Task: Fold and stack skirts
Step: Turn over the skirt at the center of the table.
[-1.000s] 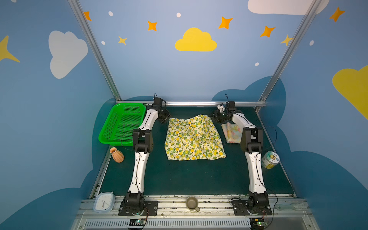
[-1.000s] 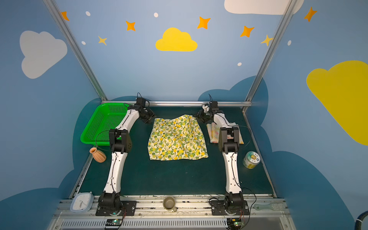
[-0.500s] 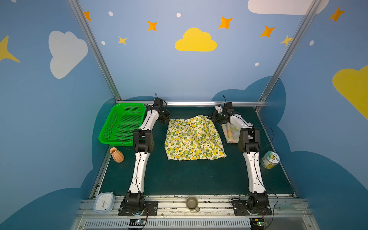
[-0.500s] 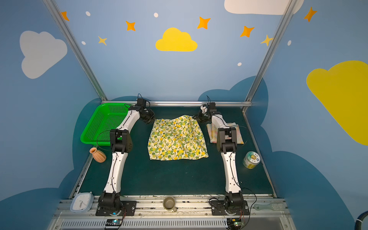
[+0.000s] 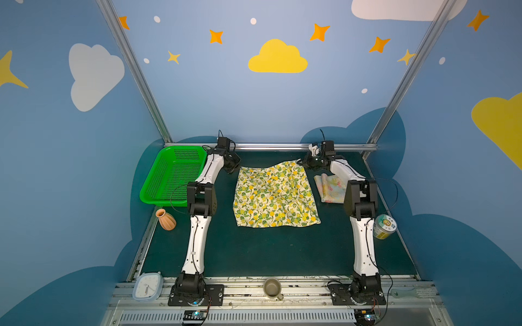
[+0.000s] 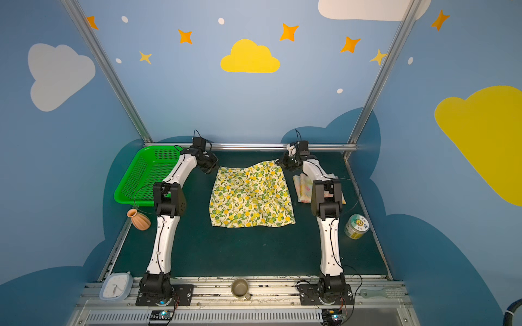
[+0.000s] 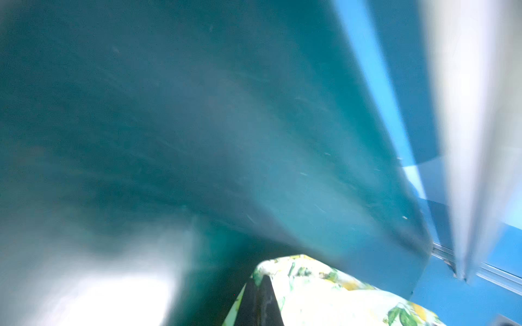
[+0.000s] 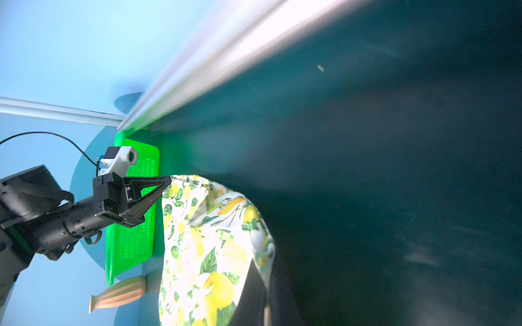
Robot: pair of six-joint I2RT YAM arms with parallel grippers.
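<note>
The cream lemon-print skirt [image 5: 275, 194] [image 6: 251, 194] lies spread out mid-table. Its two far corners are pinched and raised a little, and the far edge sags between them. My left gripper [image 5: 238, 167] [image 6: 216, 167] is shut on the far left corner; the left wrist view shows the dark fingertips [image 7: 258, 278] closed on the lemon cloth [image 7: 324, 293]. My right gripper [image 5: 302, 163] [image 6: 279, 163] is shut on the far right corner, with cloth [image 8: 203, 240] wrapped over its tip [image 8: 261, 271]. The pale floral skirt [image 5: 329, 187] [image 6: 302, 186] lies folded to the right, partly behind the right arm.
A green mesh basket [image 5: 169, 175] sits at the far left, with a terracotta vase [image 5: 166, 220] in front of it. A tin can [image 5: 384, 226] stands by the right edge. A clock [image 5: 147, 286] and a mug [image 5: 272, 287] rest on the front rail. The rear metal rail [image 5: 271, 146] runs close behind both grippers.
Both grippers have closed on the lemon skirt's far corners. The right gripper rose a little with its corner, and the far edge now hangs slightly off the table.
</note>
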